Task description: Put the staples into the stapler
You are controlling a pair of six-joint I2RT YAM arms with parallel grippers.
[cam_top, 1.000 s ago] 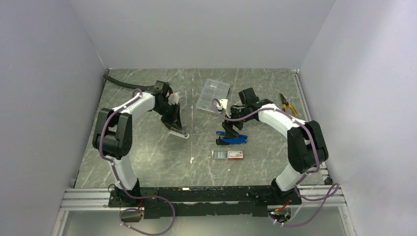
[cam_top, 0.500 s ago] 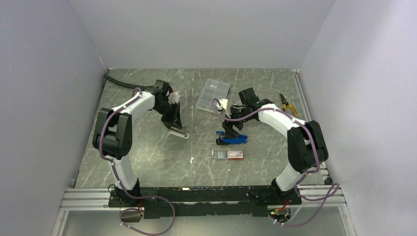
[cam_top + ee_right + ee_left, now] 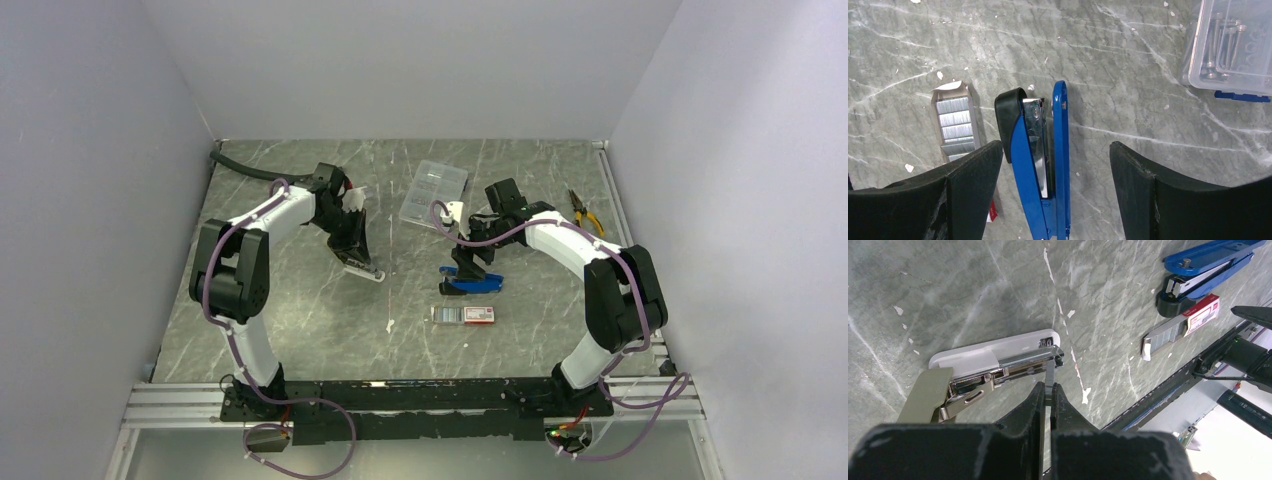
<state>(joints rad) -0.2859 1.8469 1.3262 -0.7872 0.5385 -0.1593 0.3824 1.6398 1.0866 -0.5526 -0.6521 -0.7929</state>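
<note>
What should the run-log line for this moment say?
left gripper: shut on staple strip | strip tip: at open white stapler | right gripper: open, above blue stapler

**Top external view:** taken from above and behind the arm bases (image 3: 250, 388), looking down and forward over the whole table (image 3: 300, 330) from afar.

**Left wrist view:** taken close above the white stapler (image 3: 993, 351), directed steeply down and across toward the table's near edge.

**Right wrist view:** taken close, directed almost straight down on the blue stapler (image 3: 1040, 165).

The blue stapler and the staples (image 3: 954, 124) are shown in all three views. The clear case (image 3: 1233, 45) is shared by the top and right wrist views only.
</note>
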